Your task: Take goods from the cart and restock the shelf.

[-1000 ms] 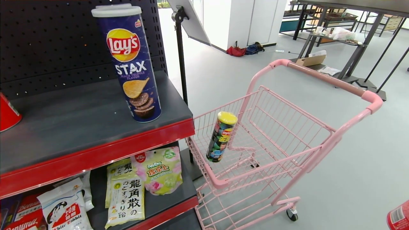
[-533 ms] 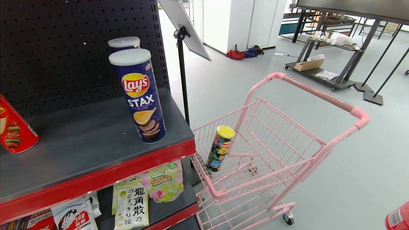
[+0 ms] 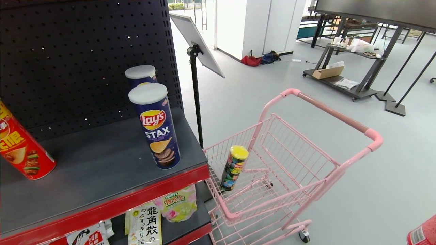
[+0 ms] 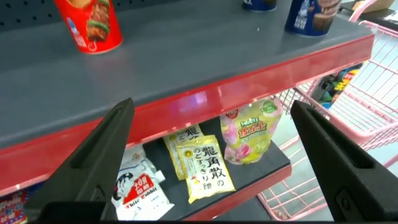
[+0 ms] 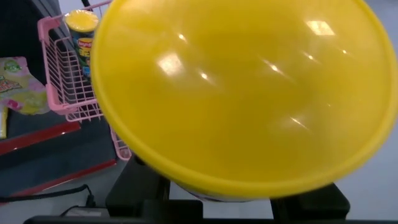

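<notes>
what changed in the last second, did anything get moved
Nothing was moved, gripped or released. The head camera shifted, so the shelf sits lower and more of the second blue can behind the front blue can shows. The green can stands in the pink cart as before; the held red can stays put.

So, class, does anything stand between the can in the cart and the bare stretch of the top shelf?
Yes: the cart's wire wall encloses the can, and a blue can stands on the shelf's cart-side corner, before the bare stretch.
</notes>
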